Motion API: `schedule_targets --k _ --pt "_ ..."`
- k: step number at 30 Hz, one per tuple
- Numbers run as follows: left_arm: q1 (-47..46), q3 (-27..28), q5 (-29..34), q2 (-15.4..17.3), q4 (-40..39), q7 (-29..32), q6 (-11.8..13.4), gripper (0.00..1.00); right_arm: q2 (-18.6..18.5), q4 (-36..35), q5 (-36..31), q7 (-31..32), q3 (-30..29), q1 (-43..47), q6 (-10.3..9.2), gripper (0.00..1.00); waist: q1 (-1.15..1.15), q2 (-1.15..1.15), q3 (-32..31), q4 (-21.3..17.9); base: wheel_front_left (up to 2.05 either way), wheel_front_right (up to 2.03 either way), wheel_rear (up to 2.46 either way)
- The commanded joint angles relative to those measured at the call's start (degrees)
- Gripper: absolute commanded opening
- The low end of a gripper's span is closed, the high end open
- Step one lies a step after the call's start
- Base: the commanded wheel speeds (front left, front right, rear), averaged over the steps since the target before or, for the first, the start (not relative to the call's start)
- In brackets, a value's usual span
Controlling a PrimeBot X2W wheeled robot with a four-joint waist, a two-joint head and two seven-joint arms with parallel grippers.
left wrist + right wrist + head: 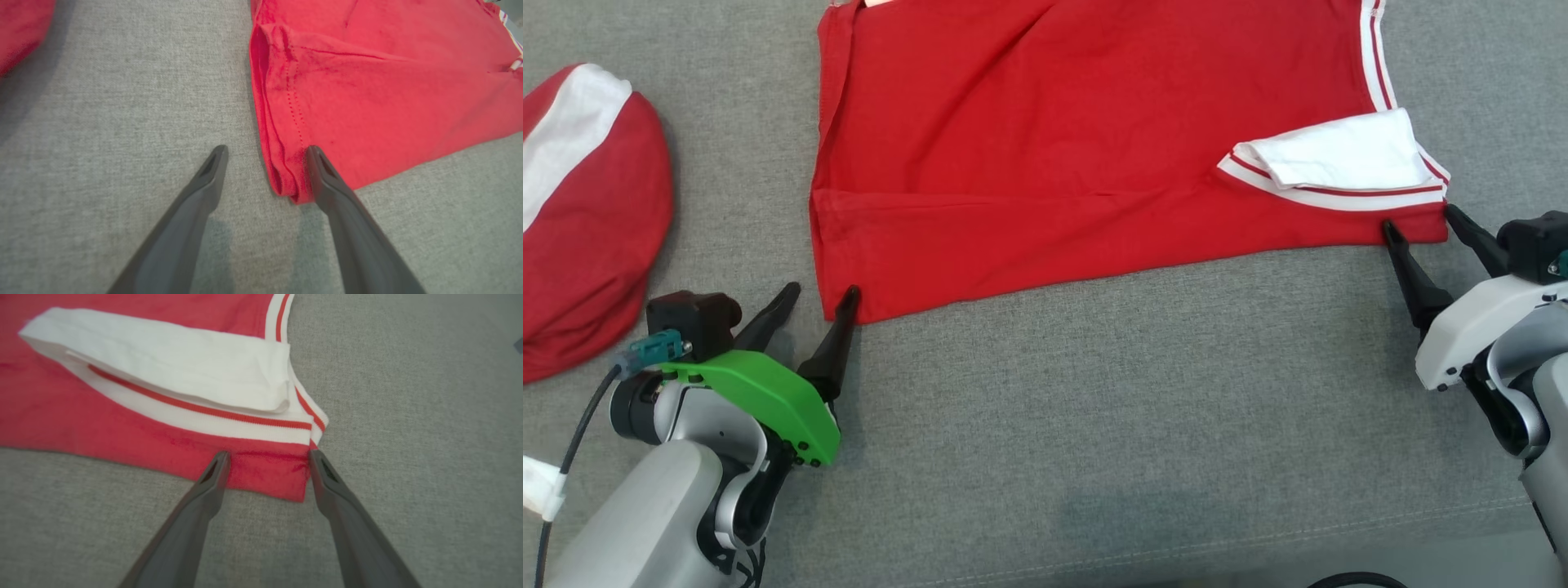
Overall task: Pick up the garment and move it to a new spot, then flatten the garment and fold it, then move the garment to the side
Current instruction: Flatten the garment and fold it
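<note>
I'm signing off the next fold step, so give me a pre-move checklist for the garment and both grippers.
1. Left gripper jaws open, near left garment corner between them: ok.
2. Right gripper jaws open astride near right corner: ok.
3. Garment flat: not ok, white flap lies folded over.
4. Other red-and-white cloth apart from garment: ok.
5. Garment's far edge: cannot tell, out of frame.

- whole backdrop is a grey woven fabric surface [1094, 392], kinda sofa-upholstery looking
- a pale stitched seam [1258, 541] runs across the near edge, climbing a bit toward the right
- light's soft and even, just a faint blurry shadow [1143, 506] near the middle
</note>
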Motion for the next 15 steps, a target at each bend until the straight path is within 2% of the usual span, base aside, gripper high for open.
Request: schedule_targets --k 1,8,15 --pt "-0.59 -0.38 -0.07 0.37 1.11 1.08 -0.1 1.0 0.05 -0.21 -1.02 1.09 -0.26 -0.63 -0.06 1.0 0.0 0.0 0.45 0.34 0.0 0.0 0.0" --pt "-2.64 -1.03 -0.92 -0.05 2.66 3.31 -1.0 1.0 1.41 -1.18 -3.17 6.75 -4.84 -0.68 -0.07 1.0 0.0 0.0 0.32 0.91 0.0 0.0 0.0" --pt "-3.13 -2.76 -2.13 -1.22 3.77 6.08 -2.43 1.0 3.05 -2.3 -4.68 12.41 -5.86 0.48 -0.05 1.0 0.0 0.0 0.5 0.62 0.0 0.0 0.0"
